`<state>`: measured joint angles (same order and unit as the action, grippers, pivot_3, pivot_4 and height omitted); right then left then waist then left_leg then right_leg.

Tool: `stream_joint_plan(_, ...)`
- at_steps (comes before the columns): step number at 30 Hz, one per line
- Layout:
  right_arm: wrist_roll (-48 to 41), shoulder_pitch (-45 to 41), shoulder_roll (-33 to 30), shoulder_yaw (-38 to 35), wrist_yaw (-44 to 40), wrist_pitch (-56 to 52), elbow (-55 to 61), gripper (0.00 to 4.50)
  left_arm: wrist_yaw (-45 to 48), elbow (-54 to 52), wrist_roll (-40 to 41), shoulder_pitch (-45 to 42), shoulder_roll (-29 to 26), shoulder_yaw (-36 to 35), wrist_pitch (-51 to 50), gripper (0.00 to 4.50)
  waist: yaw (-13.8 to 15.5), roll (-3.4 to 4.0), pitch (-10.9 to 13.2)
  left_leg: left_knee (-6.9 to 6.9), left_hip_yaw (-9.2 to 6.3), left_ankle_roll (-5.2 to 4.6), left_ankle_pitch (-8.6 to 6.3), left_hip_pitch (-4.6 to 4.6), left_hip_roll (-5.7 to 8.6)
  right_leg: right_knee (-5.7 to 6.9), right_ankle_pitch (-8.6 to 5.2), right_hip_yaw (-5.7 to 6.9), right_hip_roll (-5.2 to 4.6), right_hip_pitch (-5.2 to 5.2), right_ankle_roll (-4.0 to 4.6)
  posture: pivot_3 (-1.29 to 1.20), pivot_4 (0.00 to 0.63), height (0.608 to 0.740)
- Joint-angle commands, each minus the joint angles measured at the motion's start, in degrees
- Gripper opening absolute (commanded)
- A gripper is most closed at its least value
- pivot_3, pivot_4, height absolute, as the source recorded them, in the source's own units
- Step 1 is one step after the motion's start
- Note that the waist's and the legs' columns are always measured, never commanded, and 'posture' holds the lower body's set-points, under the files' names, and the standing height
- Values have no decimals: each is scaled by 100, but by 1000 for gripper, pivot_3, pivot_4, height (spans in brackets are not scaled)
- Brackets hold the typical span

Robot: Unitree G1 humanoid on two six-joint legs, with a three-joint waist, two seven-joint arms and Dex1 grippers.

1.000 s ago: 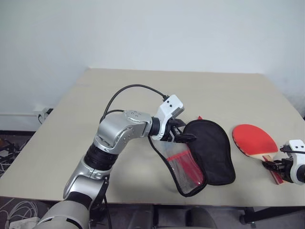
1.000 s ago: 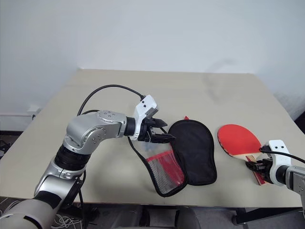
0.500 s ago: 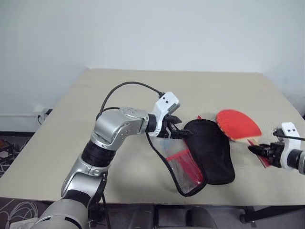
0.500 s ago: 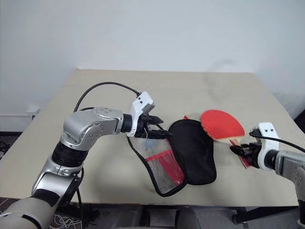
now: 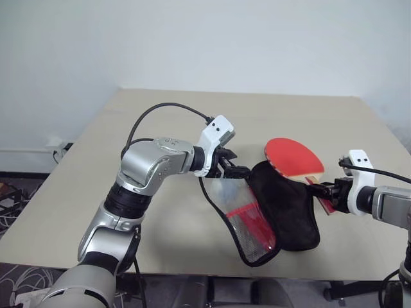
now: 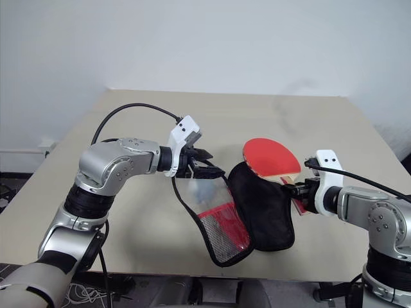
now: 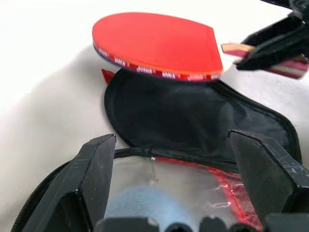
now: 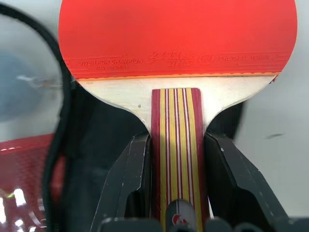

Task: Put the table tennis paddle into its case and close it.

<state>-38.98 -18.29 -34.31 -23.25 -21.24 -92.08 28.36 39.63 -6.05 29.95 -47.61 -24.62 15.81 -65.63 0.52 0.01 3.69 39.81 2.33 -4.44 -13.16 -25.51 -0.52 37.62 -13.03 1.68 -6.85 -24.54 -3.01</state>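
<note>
I see the table tennis paddle (image 5: 293, 156) with a bright red rubber face, a pale wooden neck, and a handle striped dark red and yellowish, thin dark lines between. Faint lettering runs along the rubber's lower edge. The case (image 5: 282, 205) shows black lining on its open half; the other half has black trim, a see-through mesh pocket and red beneath it. A grey-blue ball (image 7: 145, 209) blurs behind the pocket. The tabletop (image 5: 160, 115) is plain beige. Both end effectors have black fingers on white housings.
</note>
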Motion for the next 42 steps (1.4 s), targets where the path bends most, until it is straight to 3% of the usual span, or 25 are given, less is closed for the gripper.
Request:
stream_joint_plan(1, -416, -153, 118, -77, 404, -42, 388, 1204, 1, -29, -53, -104, 38, -141, 116, 3958, -1, -1, 0, 1, 1, -2, -1, -1, 2, 0, 0, -2, -1, 0, -1, 0, 0, 688)
stream_joint_plan(9, -1329, 405, 634, 115, 1606, -42, 627, 1204, 13, 101, -108, -141, 76, -111, 199, 3958, -2, 0, -1, 4, 0, 5, -5, 0, -2, 1, 1, 2, 1, 3, -1, 0, 0, 688)
stream_joint_plan(23, -2785, 1195, 302, -152, 2939, -42, 565, 1204, 143, 206, -202, -145, 124, -29, 331, 3958, -5, 0, -1, 12, 10, -2, -2, 1, -2, -1, 2, -7, 0, 3, 3, 0, 0, 688)
stream_joint_plan(33, -3178, 892, 736, -302, 4022, -42, 181, 1204, 245, 142, -280, -109, 162, 42, 379, 3958, -4, 1, -1, 13, 14, -6, 1, 0, -1, -4, 2, -13, -1, 5, 3, 0, 0, 688)
stream_joint_plan(42, -3214, 785, 751, -220, 4450, -42, 93, 1204, 263, 61, -257, -54, 143, 31, 345, 3958, -2, 1, -1, 13, 16, -9, 2, -1, -1, -8, 3, -17, -1, 3, 4, 0, 0, 688)
